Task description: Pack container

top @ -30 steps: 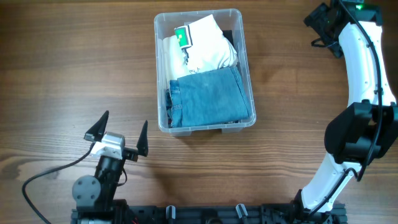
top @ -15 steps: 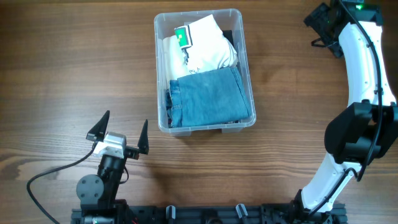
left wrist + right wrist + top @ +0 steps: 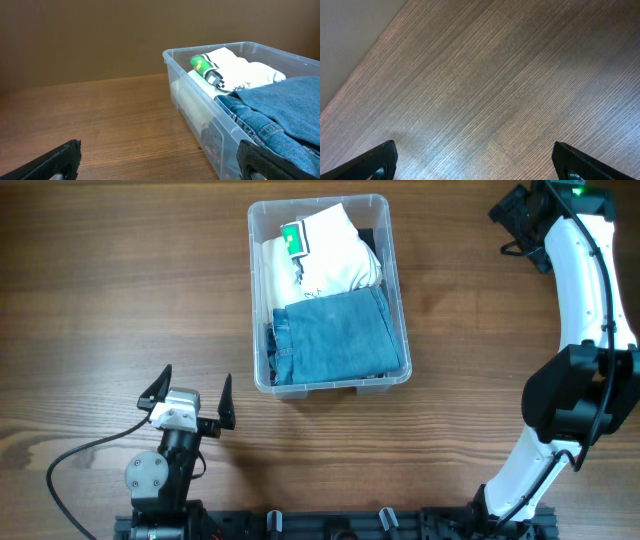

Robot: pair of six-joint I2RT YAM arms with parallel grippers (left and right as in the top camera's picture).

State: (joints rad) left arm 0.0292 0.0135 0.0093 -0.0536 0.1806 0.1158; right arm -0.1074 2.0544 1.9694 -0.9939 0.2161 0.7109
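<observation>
The wooden tabletop (image 3: 120, 280) carries a clear plastic container (image 3: 330, 383) standing upright near its middle. A black cable (image 3: 92, 445) trails across the front-left corner.

In the left wrist view the container (image 3: 210, 130) and the denim (image 3: 285, 110) in it run off the right and bottom edges, and clothes hide its base. Only the dark tips of the left gripper (image 3: 160, 162) and the right gripper (image 3: 475, 162) show, cut off at the bottom corners of their wrist views. The print on the white garment (image 3: 330, 255) and the green tag (image 3: 292, 238) is too small to read.
</observation>
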